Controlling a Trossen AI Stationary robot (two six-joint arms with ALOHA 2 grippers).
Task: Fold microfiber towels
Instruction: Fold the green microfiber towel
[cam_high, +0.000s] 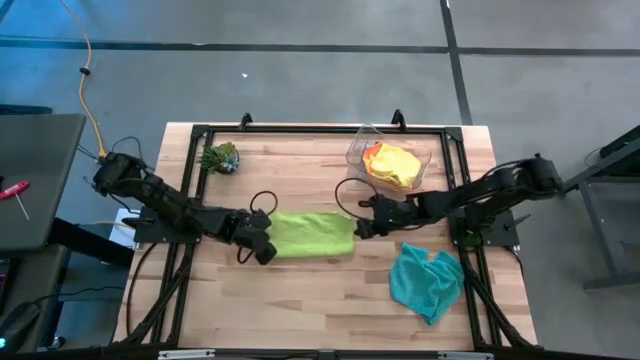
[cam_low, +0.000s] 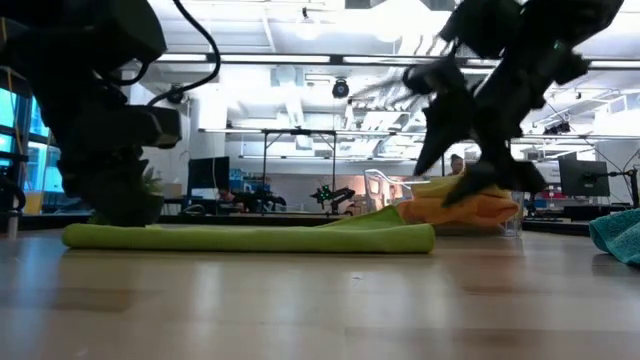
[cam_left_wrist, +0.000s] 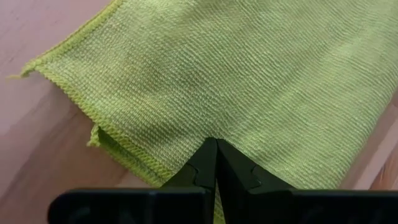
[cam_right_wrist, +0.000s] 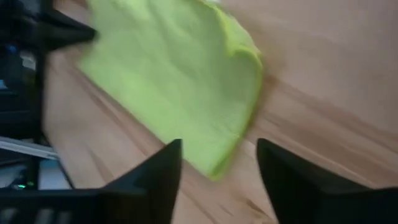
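1. A lime green microfiber towel (cam_high: 312, 233), folded into a flat oblong, lies near the middle of the pale wooden bench (cam_high: 300, 300); in the low view it shows as a thin layered strip (cam_low: 250, 238) lying flat on the wood.
2. The left pincer (cam_high: 264, 246) is at the towel's left end, its two dark fingers (cam_left_wrist: 214, 165) clenched tight together with no gap, their tips pressed on the green cloth (cam_left_wrist: 249, 81) just inside a doubled hem. I cannot tell whether any cloth is pinched between them.
3. The right pincer (cam_high: 362, 226) is at the towel's right end, just beside its edge. Its fingers (cam_right_wrist: 155, 174) stand apart, released, with nothing between them; the towel's rounded corner (cam_right_wrist: 186, 87) lies just beyond the tips.
4. A teal microfiber towel (cam_high: 428, 280) lies crumpled on the bench toward its front right corner, well apart from the green one.
5. A clear plastic bin (cam_high: 425, 157) stands near the back right of the bench, holding a yellow cloth (cam_high: 398, 164) and an orange cloth (cam_high: 373, 155) bundled together.
6. A small green spiky plant (cam_high: 220, 157) sits near the back left corner of the bench, apart from the towels.
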